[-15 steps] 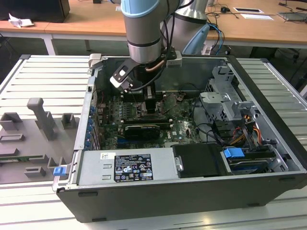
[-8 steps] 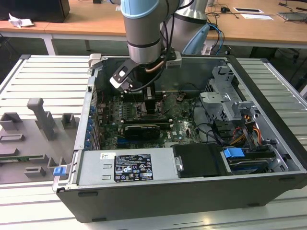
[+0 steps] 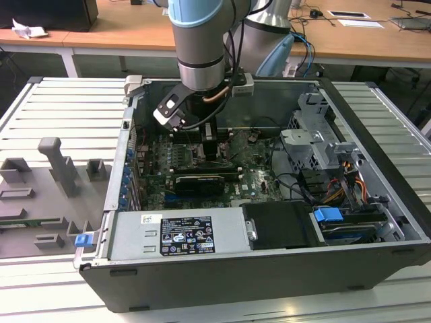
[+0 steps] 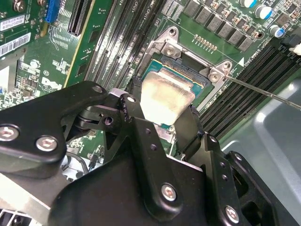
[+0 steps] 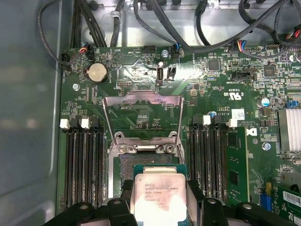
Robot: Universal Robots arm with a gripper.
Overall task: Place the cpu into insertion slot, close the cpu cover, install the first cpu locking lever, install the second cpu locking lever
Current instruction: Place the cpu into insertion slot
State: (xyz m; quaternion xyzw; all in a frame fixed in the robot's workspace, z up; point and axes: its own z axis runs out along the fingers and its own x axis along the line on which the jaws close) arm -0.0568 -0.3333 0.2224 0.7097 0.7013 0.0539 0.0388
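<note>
Silvery-grey metal of the cpu shows between the fingers of the claw, which is clamped on the chip by two opposite edges. The insertion slot lies right beneath the claw with its dark pin field partly bare, so I judge the chip not yet seated. Just beyond the claw the cpu cover stands open, and a thin locking lever juts free beside the socket; closing the cover and both levers are left to do
</note>
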